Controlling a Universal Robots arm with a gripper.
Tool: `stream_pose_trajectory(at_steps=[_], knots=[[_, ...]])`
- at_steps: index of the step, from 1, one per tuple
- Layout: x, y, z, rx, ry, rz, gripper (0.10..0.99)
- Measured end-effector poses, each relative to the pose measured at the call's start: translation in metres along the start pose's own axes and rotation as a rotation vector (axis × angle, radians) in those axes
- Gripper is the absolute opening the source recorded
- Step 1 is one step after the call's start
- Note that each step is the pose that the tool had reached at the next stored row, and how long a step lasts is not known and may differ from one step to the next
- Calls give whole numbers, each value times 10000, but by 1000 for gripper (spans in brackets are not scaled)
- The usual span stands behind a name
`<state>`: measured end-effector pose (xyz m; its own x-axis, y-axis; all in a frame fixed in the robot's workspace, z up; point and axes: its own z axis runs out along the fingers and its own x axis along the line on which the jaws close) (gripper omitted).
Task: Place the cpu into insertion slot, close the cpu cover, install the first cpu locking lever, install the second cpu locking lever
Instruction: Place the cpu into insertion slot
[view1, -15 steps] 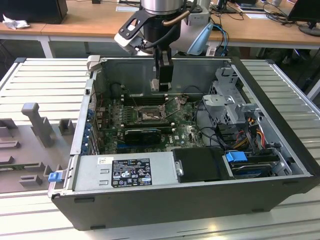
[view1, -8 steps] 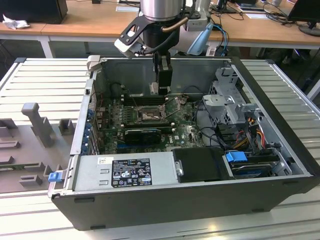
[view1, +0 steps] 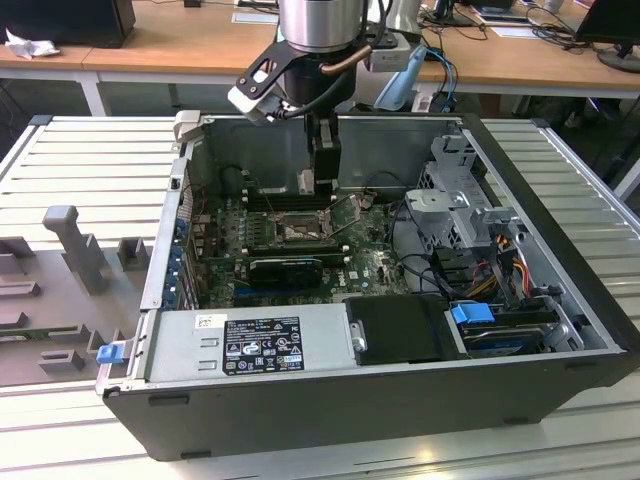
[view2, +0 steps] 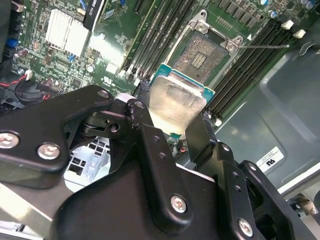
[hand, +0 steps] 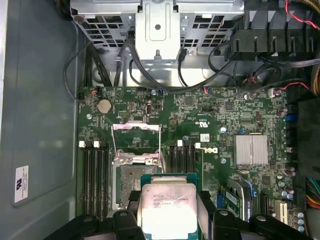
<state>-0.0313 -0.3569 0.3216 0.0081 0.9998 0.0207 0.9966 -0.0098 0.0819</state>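
My gripper (view1: 318, 185) hangs inside the open computer case, shut on the cpu (hand: 167, 197) by two opposite edges. The cpu is a square chip with a pale silver top and green rim, seen in both wrist views (view2: 177, 102). It is held in the air above the motherboard, close to the insertion slot (hand: 131, 180) but off to one side of it. The insertion slot (view2: 200, 56) is a dark square socket with a metal rim and lies bare. The cpu cover (hand: 136, 129), a thin silver frame, stands flipped open at the slot's right edge in the exterior view. Thin wire levers (view2: 265, 46) stick out beside the slot.
Black memory slots (hand: 95, 175) flank the socket on both sides. A long black card (view1: 285, 268) lies in front of the socket in the exterior view. Cables and a silver drive cage (view1: 455, 215) crowd the exterior view's right. The power supply (view1: 250, 345) fills the case's front.
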Motion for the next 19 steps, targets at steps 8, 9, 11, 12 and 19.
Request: stream_pose_trajectory(at_steps=[8,9,11,12,19], knots=[[-1,-6,38,0,1,0,529],[-1,-7,44,1,0,0,529],[-1,-9,53,0,1,0,529],[-1,-10,61,0,1,0,529],[-2,-15,96,1,0,0,529]])
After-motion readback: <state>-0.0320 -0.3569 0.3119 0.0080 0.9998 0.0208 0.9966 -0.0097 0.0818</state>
